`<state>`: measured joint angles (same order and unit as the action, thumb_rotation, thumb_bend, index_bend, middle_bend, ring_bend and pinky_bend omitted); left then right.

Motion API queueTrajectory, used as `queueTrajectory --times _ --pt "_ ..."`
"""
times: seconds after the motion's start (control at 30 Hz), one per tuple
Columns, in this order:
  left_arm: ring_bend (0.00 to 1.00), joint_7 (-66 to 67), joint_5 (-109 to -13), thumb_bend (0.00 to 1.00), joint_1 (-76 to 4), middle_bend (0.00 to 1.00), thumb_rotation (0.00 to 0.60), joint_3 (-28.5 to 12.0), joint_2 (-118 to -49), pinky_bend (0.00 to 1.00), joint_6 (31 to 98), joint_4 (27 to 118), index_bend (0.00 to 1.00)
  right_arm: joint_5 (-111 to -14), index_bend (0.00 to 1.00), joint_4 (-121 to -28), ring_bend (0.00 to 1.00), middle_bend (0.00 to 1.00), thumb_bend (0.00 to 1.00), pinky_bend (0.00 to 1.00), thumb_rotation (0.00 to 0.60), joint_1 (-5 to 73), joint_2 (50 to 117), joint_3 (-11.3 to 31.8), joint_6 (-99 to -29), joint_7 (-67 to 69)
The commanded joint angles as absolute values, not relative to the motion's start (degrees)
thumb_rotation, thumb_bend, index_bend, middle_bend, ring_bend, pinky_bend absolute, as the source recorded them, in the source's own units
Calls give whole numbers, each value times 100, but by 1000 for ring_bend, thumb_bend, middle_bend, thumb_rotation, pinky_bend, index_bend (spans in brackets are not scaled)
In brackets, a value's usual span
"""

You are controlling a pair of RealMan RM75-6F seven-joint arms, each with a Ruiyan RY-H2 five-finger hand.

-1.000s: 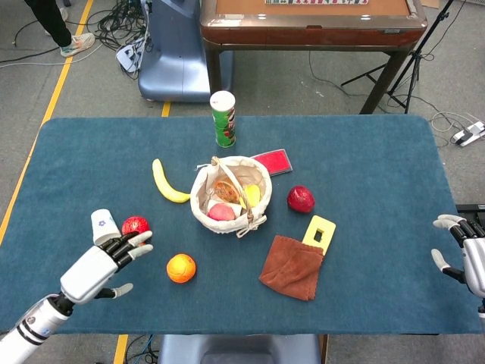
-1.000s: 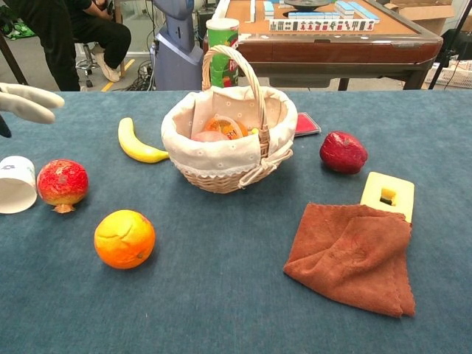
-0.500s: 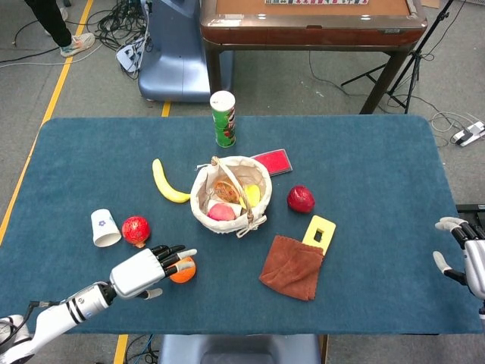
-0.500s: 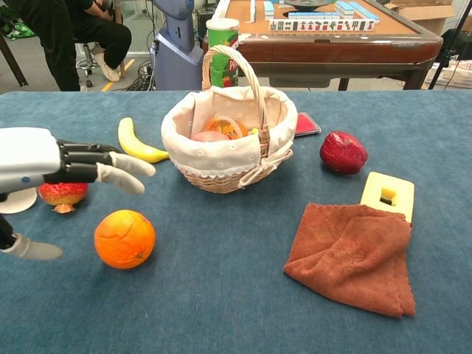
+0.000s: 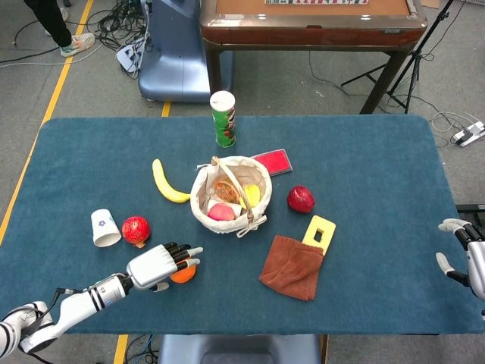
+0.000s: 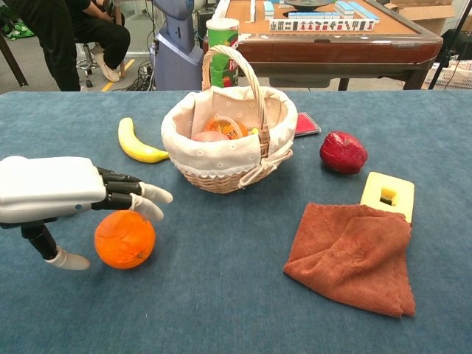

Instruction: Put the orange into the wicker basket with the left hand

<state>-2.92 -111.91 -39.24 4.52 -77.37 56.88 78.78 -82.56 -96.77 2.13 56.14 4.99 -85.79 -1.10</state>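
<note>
The orange point(image 6: 125, 240) lies on the blue tablecloth near the front left, partly covered in the head view point(image 5: 183, 274). My left hand point(image 6: 70, 195) point(image 5: 161, 265) hovers right over it with fingers spread and thumb low beside it; no grip shows. The wicker basket point(image 5: 203, 209) point(image 6: 228, 158) with white lining and a handle stands mid-table, up and to the right of the orange, and holds fruit. At the table's right edge my right hand point(image 5: 467, 256) hovers with fingers apart and nothing in it.
A red pomegranate point(image 5: 136, 230) and a white paper cup point(image 5: 104, 227) lie left of the orange. A banana point(image 5: 167, 183), green can point(image 5: 223, 119), red card point(image 5: 274, 161), red fruit point(image 5: 301, 199), brown cloth point(image 5: 292, 266) and yellow block point(image 5: 319, 233) surround the basket.
My left hand swept from beside the cup and pomegranate to the right and down, and is now over the orange. The orange and the right hand stayed put.
</note>
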Motion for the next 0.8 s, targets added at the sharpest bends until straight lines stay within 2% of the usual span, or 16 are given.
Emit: queueTrajectory --times 0.03,0.17,0.43,0.57,0.8 --pt "237 -380 -11144 222 -3970 145 600 503 -7881 257 5774 7753 268 -8252 350 -9673 306 296 291 400 600 208 5613 500 -8584 -104" --pt "368 -448 -11119 222 -3997 272 600 537 -8065 289 5926 7539 386 -8235 350 -9658 306 296 291 400 600 191 5615 498 -8594 -86" --pt "534 -712 -11115 222 -4032 433 600 524 -8215 378 6497 7231 476 -8240 350 -9633 306 296 292 400 600 165 5606 496 -8621 -41" --pt "537 -764 -11145 222 -4068 436 600 368 -8094 398 6969 7312 479 -8243 350 -9611 306 296 291 400 600 159 5613 494 -8623 -15" --pt "528 -1077 -10668 223 -4093 436 600 -283 -8139 420 7716 7292 475 -8247 350 -9554 306 296 291 400 600 157 5640 492 -8613 45"
